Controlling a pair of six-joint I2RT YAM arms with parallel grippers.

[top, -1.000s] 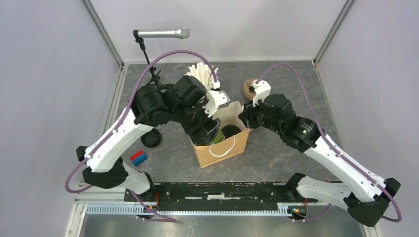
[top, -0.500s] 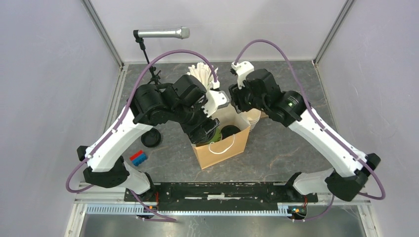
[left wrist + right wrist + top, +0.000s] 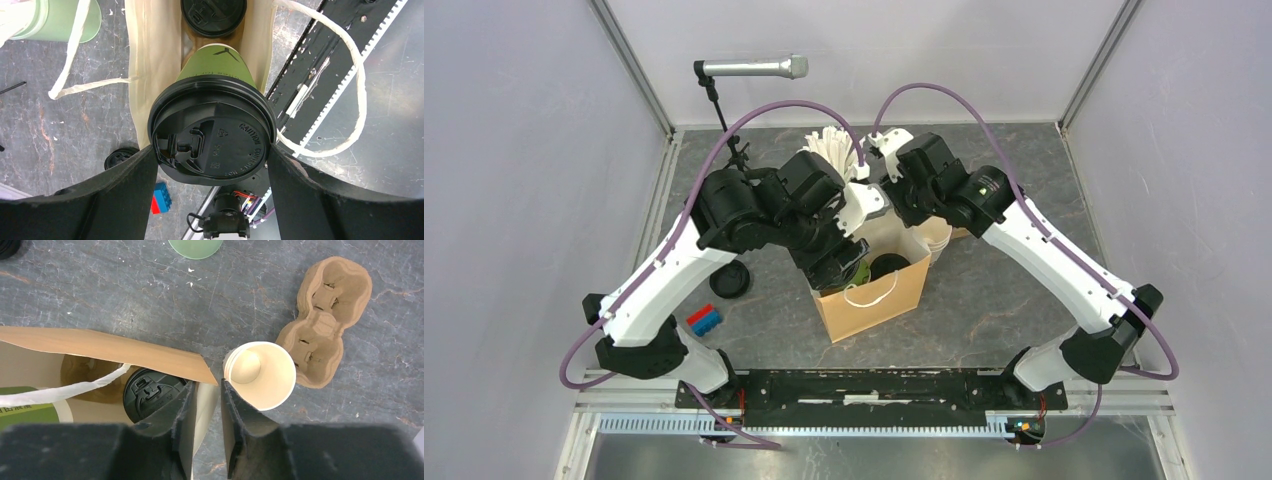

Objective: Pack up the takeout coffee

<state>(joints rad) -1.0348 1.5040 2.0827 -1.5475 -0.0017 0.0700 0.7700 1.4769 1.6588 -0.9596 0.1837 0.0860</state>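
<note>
olive-green cup [image 3: 215, 67], black embossed lid [image 3: 212, 137]

Lidded coffees, two: olive-green cup [image 3: 215, 70], bagged cup [image 3: 213, 15]. One each: paper bag [image 3: 874, 305], cream cup stack [image 3: 260, 372], cardboard carrier [image 3: 325, 315], mint-green cup [image 3: 60, 20], loose lid [image 3: 730, 280], microphone [image 3: 754, 68]. Two toy bricks [image 3: 705, 320].

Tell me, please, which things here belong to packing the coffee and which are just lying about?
Job: olive-green cup, in the left gripper; paper bag; black-lidded cup inside it.
Lying about: lidless cups; cardboard carrier; mint-green cup; loose black lid; toy block; microphone.
</note>
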